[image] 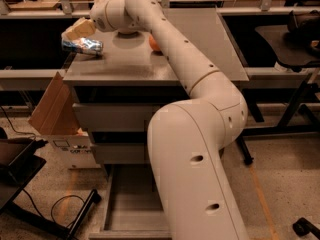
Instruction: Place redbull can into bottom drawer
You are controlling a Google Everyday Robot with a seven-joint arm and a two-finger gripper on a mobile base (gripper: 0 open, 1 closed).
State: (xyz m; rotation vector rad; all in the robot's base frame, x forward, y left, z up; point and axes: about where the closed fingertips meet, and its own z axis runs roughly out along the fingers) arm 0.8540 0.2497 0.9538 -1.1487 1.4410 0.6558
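Observation:
The redbull can (82, 45), blue and silver, lies sideways at the far left edge of the grey cabinet top (150, 66), partly overhanging it. My gripper (79, 30), with tan fingers, sits right on top of the can and is wide open. The bottom drawer (129, 204) is pulled out at the foot of the cabinet, a long shallow grey tray, partly hidden by my arm. The two upper drawers (107, 116) are closed.
An orange (153, 44) sits on the cabinet top behind my arm. An open cardboard box (52, 111) stands left of the cabinet. A black stand (30, 184) with cables lies on the floor at the left. A dark table (287, 39) stands at the right.

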